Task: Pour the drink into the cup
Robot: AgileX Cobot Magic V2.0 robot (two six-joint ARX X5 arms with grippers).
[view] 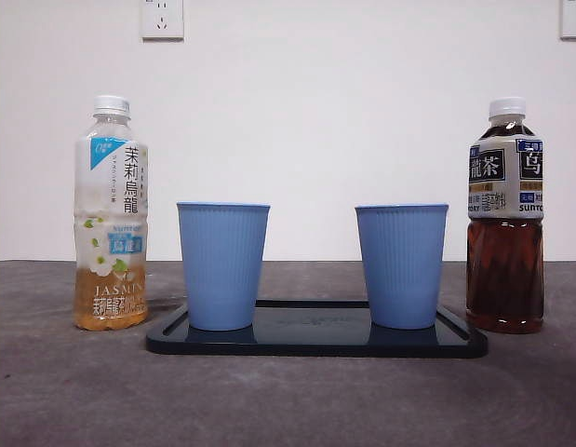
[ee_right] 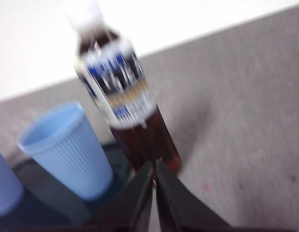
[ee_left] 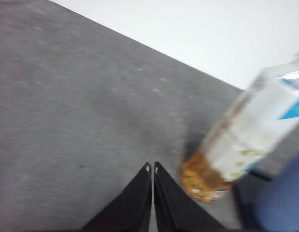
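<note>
From the front, two blue cups [view: 222, 265] [view: 402, 265] stand on a black tray [view: 315, 341], between a pale tea bottle [view: 111, 223] and a dark tea bottle [view: 505, 223].

Left wrist: the left claw [ee_left: 152, 167] is pressed together near the pale bottle.

Right wrist: the right claw [ee_right: 154, 165] is pressed together near the dark bottle

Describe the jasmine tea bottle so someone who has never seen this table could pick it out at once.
Find the black tray on the grey table, carrying two blue cups. The jasmine tea bottle stands upright on the table just off the tray's end, beside one blue cup. Unlike the dark tea bottle at the other end, it is clear with a pale label and only a little amber drink at the bottom.
</note>
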